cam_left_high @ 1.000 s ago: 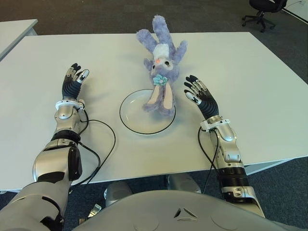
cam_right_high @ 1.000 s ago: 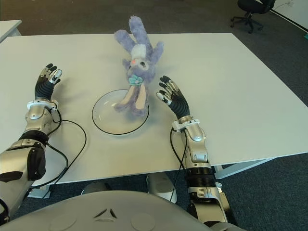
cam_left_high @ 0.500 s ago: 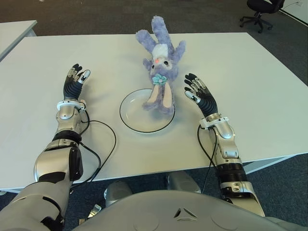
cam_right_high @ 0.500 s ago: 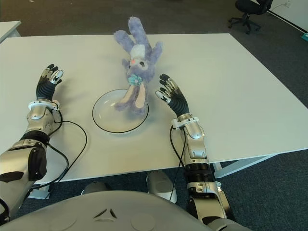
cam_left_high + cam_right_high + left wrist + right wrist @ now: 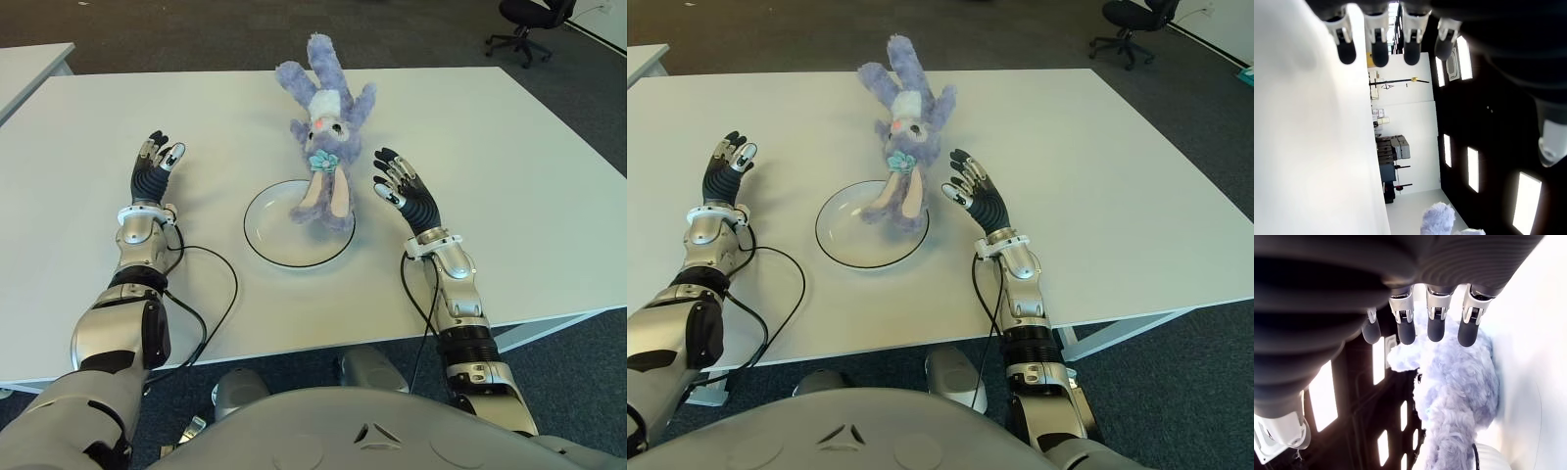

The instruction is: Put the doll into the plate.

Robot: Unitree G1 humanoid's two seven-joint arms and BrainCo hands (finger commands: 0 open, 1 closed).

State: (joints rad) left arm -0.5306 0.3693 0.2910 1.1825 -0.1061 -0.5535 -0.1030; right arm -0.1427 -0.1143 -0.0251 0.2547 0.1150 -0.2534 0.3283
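Right hand spread wide, empty, just beside doll

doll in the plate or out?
Partly in: the doll has its ears on the plate, head and body on the table beyond.

The table is bare around both hands. From the right hand, only the doll blocks at 10 o'clock, its ears over the plate.
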